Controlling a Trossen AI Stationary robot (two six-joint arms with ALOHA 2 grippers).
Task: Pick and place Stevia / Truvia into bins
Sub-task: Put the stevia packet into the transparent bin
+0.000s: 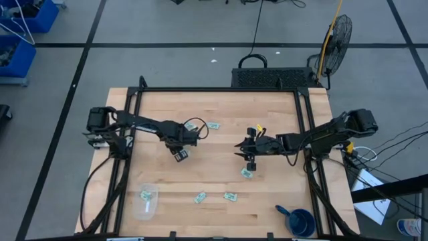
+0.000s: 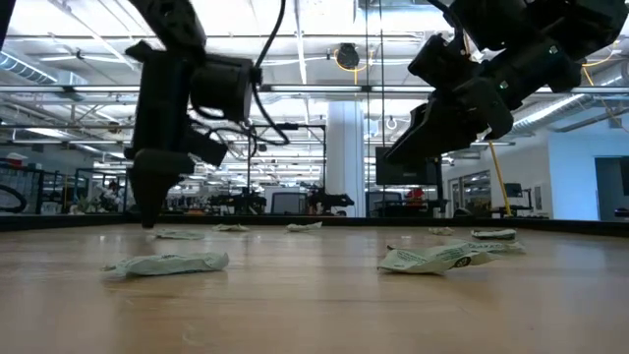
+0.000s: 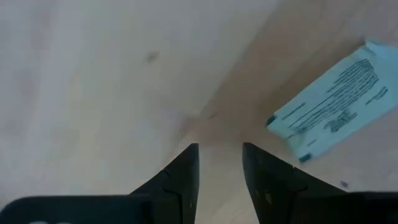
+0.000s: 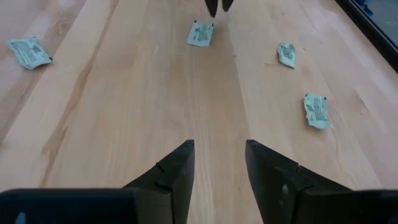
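Several pale green sachets lie flat on the wooden table: two at the far middle (image 1: pixel 192 126) (image 1: pixel 213 124), one below my right gripper (image 1: pixel 246 173), and two near the front (image 1: pixel 200 197) (image 1: pixel 230 196). One sachet (image 1: pixel 145 195) lies in the clear bin (image 1: pixel 146 207) at the front left. My left gripper (image 1: pixel 179 154) points down just above the table, open and empty, with a sachet (image 3: pixel 333 102) beside it. My right gripper (image 1: pixel 241 150) hovers at the table's middle, open and empty, pointing toward the left gripper (image 4: pixel 217 6).
A dark blue cup (image 1: pixel 301 221) stands at the front right corner. A black frame (image 1: pixel 221 90) borders the table. In the right wrist view, more sachets (image 4: pixel 200 34) (image 4: pixel 286 55) (image 4: pixel 317 111) (image 4: pixel 28 53) lie on the bare wood ahead.
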